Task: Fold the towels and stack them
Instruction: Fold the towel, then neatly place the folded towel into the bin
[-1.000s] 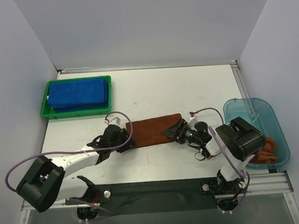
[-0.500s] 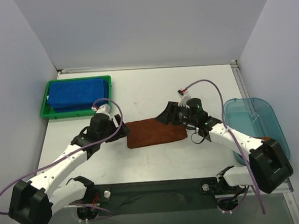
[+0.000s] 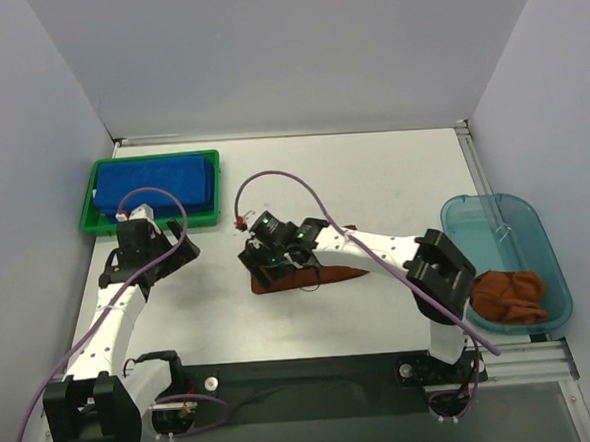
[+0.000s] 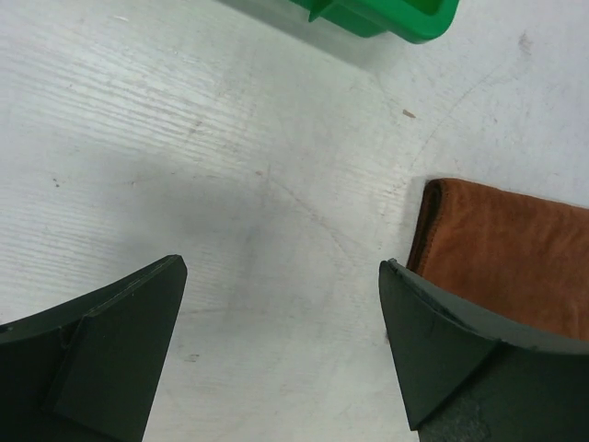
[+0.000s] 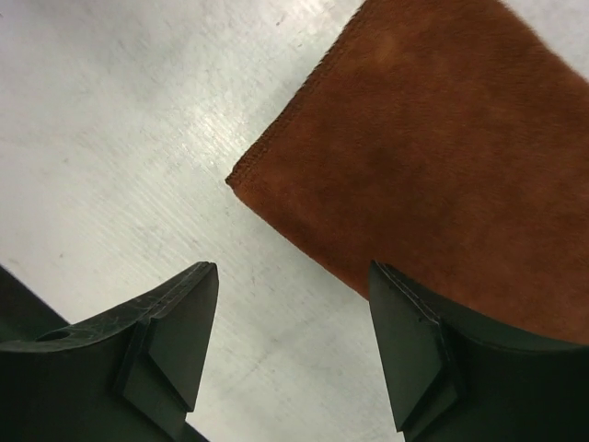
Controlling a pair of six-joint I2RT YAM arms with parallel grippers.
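A folded rust-brown towel lies flat mid-table, partly under my right arm. Folded royal blue towels are stacked in the green tray at the back left. My right gripper reaches across to the brown towel's left end. In the right wrist view it stands open over bare table, with one finger above the towel's edge near a corner. My left gripper is open and empty left of the towel. In its wrist view the jaws frame bare table, and the towel lies just to the right.
A translucent teal bin stands at the right edge, with a crumpled rust-brown cloth inside it. The tray's corner shows at the top of the left wrist view. Grey walls close in the table's left, back and right sides.
My left gripper has opened, let go of the brown towel's left end and drawn back left toward the tray. The right gripper has swept from the towel's right end to its left end.
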